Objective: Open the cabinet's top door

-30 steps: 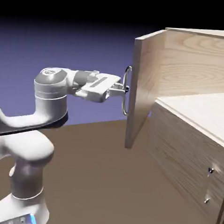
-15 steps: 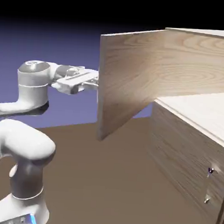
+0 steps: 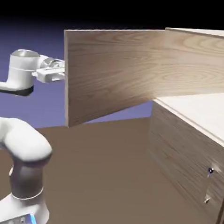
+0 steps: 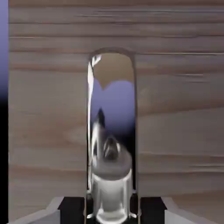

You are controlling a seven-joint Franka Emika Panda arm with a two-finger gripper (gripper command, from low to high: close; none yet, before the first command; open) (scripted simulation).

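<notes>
Brown surface (image 3: pixel 104 179) below, you see the top door (image 3: pixel 112 71) swung wide from the cabinet (image 3: pixel 192 138); your gripper (image 4: pixel 111 210) jaws clamp its silver handle (image 4: pixel 111 131)

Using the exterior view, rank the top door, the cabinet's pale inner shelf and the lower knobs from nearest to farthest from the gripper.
1. Top door: swung open, right beside the gripper.
2. Inner shelf: to the right, inside the cabinet.
3. Lower knobs: lower right, farthest.

Pale wood grain is shown on the inner face of the top door (image 3: pixel 112 71), and darker grey-brown grain on the cabinet (image 3: pixel 186 152) beneath it. The handle (image 4: pixel 111 144), set against the door's striped grain, is rendered mirror-silver with blue-violet reflections.
</notes>
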